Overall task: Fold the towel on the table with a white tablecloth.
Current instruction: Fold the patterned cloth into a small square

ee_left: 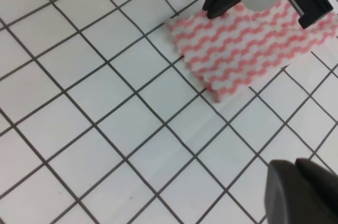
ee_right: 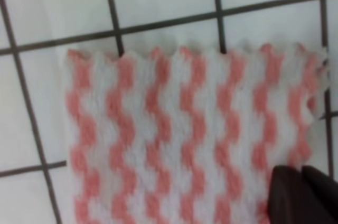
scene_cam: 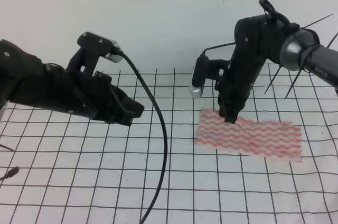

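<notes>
The thin pink-and-white wavy-striped towel [scene_cam: 248,138] looks soft and floppy; grab a corner; right claw [scene_cam: 231,117] state unclear.

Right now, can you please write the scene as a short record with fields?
towel: pink-red and white wavy stripes, lying flat
surface: white tablecloth with black grid
right gripper: pointing down at the towel's far left edge; open or shut unclear
left gripper: above bare cloth, left of the towel, holding nothing
fold: not visible yet

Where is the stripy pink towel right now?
In the high view, the towel lies flat on the white tablecloth, right of the middle, with the right gripper just above its left end.
</notes>
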{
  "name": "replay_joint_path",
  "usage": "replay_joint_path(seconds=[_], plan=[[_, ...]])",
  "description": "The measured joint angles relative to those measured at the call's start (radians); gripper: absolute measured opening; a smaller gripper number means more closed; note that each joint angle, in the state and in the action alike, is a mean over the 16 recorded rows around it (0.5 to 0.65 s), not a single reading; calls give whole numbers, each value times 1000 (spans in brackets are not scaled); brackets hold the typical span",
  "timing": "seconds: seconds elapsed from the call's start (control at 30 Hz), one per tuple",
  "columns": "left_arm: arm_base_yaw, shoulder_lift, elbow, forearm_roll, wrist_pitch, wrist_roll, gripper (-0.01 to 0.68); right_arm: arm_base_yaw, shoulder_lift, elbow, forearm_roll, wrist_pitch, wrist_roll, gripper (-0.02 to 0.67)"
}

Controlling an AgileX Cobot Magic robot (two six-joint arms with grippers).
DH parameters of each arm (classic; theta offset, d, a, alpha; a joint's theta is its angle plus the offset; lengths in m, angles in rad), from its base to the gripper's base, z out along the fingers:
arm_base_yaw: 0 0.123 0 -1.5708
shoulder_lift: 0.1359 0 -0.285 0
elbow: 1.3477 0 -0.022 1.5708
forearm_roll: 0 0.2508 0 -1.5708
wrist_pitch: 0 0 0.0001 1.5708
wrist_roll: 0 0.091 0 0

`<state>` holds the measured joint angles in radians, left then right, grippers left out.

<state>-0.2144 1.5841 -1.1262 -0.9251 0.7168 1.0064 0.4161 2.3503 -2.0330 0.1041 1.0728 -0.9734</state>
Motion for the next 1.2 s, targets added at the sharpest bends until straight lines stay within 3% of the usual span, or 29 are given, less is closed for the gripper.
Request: replay_joint_path(seconds=[0.6, 0.9, 1.2], plan=[[0, 0, 0, -1, 22, 0, -1, -26, -54, -8, -137, -25, 195, 259], [0, 0, 0, -6, 22, 16, -1, -146, -138, 11, -40, 121, 298, 277], [0, 0, 0, -33, 25, 34, -1, -257, -162, 140, 90, 183, 333, 276]])
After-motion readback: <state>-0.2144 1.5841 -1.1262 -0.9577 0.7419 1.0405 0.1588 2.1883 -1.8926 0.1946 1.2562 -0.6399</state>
